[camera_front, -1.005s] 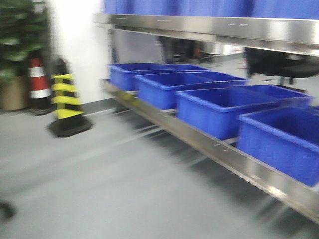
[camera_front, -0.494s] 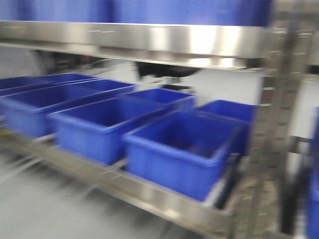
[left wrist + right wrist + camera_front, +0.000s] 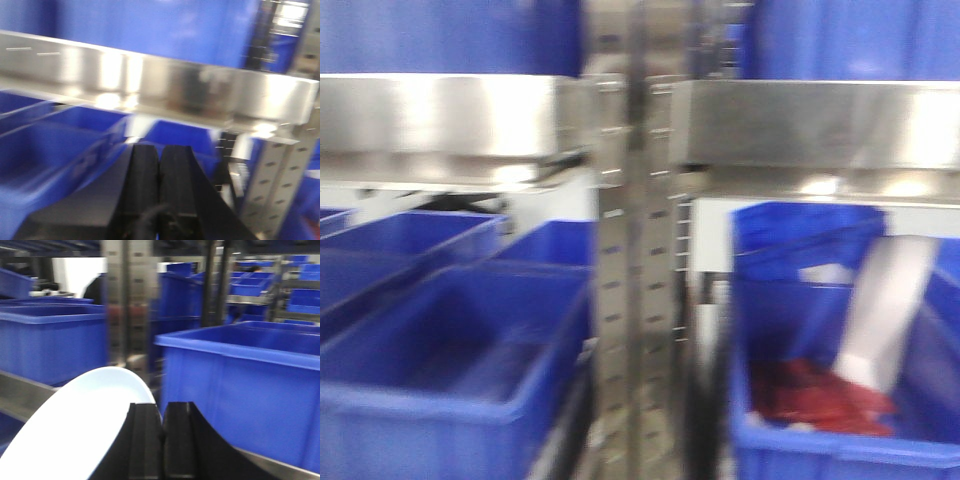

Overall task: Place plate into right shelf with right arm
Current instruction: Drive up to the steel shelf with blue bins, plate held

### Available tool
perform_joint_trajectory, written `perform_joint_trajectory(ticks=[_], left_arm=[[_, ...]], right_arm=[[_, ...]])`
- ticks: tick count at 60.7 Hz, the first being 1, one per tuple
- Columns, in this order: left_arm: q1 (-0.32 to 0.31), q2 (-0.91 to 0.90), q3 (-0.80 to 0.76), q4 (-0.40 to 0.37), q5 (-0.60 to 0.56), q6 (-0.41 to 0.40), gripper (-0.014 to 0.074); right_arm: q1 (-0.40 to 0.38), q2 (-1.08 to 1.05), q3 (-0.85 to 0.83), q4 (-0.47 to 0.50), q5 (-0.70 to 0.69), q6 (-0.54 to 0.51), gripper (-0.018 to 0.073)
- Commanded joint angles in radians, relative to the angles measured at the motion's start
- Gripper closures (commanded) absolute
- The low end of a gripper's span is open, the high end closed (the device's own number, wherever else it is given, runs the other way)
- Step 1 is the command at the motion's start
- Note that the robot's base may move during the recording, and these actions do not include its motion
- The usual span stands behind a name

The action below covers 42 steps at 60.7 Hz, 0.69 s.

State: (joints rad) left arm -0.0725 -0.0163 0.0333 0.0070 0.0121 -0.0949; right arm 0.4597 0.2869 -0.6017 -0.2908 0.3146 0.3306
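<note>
1. The right gripper has its black fingers clamped on the rim of the white plate, which slants down to their left
2. The plate is held in the air before the steel right shelf, near a blue bin, resting on nothing
3. The left gripper has its fingers pressed together with nothing between, under a shelf lip
4. Perforated posts stand between the bins; the front view is blurred

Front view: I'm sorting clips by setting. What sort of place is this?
Probably a storeroom or warehouse: steel shelving on perforated posts, loaded with blue plastic bins, and the right wrist view shows more racks of bins farther back.
</note>
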Motion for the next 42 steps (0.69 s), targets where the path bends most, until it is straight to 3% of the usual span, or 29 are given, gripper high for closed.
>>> perform_joint_trajectory(ticks=[1,42], left_arm=[[0.002,-0.010,0.008,0.000,-0.089,-0.006,0.0643],[0.002,-0.010,0.008,0.000,-0.089,-0.006,0.0643]], right_arm=[[-0.001,0.013,-0.026,-0.013,-0.090,-0.008,0.0505],[-0.001,0.013,-0.026,-0.013,-0.090,-0.008,0.0505]])
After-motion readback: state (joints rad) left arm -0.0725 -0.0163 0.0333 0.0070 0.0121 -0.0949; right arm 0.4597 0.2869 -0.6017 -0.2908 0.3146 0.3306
